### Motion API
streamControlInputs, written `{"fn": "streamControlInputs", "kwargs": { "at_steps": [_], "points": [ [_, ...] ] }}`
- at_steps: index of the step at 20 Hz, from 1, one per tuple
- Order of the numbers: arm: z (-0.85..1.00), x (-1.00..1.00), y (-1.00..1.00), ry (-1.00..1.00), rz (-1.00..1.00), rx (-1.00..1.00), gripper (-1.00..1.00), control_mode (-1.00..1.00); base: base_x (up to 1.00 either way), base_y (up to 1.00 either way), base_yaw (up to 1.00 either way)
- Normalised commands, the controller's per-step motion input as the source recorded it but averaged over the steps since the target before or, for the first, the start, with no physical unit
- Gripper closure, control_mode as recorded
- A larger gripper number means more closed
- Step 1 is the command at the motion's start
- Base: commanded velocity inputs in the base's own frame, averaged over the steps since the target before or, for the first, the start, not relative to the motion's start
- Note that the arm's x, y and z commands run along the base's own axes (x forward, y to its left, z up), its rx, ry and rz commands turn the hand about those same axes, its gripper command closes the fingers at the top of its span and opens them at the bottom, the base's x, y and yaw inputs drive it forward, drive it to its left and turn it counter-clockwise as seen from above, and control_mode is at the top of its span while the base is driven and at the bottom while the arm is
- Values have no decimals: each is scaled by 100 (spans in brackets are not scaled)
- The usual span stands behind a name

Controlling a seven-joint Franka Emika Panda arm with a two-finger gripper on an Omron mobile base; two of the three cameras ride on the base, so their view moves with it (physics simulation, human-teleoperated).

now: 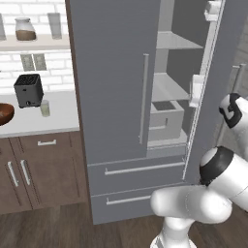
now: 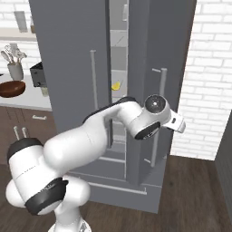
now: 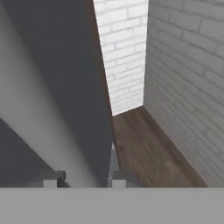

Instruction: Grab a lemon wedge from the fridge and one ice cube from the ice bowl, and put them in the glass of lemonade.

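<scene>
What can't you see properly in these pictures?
- Ice bowl: cut off by the left base view's left edge; its contents are hidden.
- Gripper: hand view shows just the fingertips around the fridge door's handle; contact unclear.
- Lemon wedge: tiny in the right base view.

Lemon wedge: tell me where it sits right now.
In the right base view, the tiny bright yellow lemon wedge lies on a shelf inside the tall grey two-door fridge, seen through the gap of the open right door, just above the white arm's elbow.
</scene>
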Motion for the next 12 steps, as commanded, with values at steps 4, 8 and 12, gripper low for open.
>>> {"fn": "streamControlInputs", "kwargs": {
  "at_steps": [4,8,12],
  "points": [
    [-20,-39,-75,-1,-16,10,-100,-100,0,0,0],
    [11,-38,-14,-1,-4,2,-100,-100,0,0,0],
    [64,-77,-3,-8,0,0,-100,-100,0,0,0]
  ]
}}
